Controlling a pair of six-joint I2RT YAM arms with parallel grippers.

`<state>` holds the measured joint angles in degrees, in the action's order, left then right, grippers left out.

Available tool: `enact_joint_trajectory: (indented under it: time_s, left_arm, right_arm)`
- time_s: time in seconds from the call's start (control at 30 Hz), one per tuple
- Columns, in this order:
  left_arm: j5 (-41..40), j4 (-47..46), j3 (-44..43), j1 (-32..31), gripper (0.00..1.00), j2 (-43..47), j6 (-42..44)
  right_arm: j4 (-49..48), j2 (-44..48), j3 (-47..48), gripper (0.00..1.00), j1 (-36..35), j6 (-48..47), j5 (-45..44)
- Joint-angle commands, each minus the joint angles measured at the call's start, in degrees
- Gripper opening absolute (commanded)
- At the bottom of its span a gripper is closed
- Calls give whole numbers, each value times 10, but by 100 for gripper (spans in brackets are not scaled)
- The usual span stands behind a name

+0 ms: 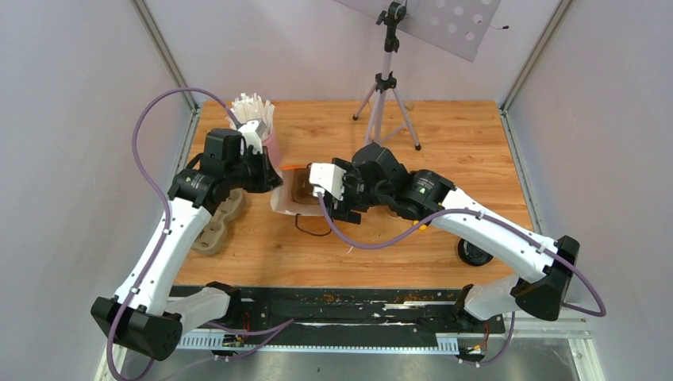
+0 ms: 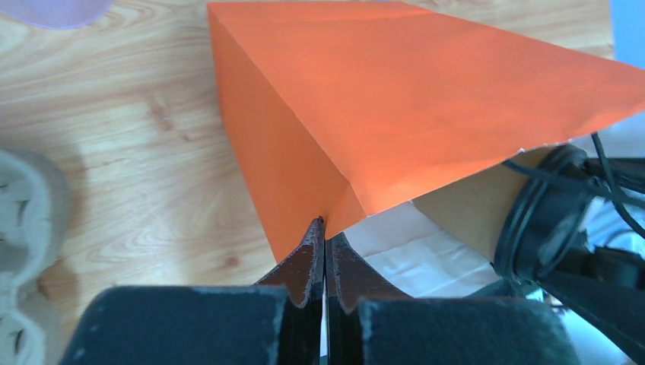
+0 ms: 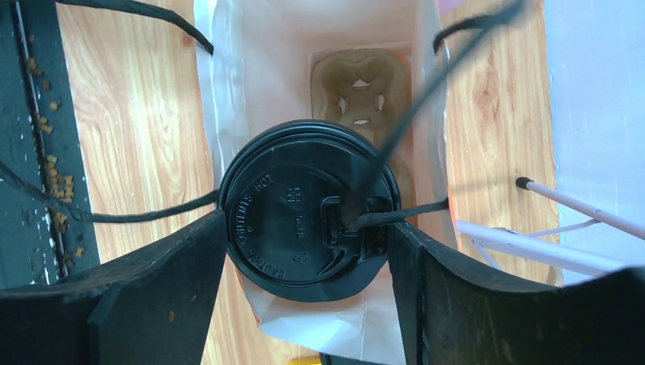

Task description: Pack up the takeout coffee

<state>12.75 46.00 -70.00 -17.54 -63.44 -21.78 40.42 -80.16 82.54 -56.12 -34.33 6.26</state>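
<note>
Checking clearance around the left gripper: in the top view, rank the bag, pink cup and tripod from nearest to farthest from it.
1. Bag: pinched by the left gripper.
2. Pink cup: just behind it.
3. Tripod: far back, to the right.

Overhead view plus two close wrist views (all sharing the bag (image 1: 280,203)).
</note>
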Motion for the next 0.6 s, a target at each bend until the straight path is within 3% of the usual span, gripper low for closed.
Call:
enact_joint_trajectory:
  time_s: [0.0,0.27,0.57]
  left_arm:
    - [93,-14,6,-11,0,25,6]
    - [128,9,5,-17,0,32,15]
    - [78,35,0,-17,0,43,27]
  right_arm:
    - [49,16,29,72,-12,-62,15]
    - [66,-28,95,73,-50,-119,-19]
    - [17,-46,13,72,-63,-166,-46]
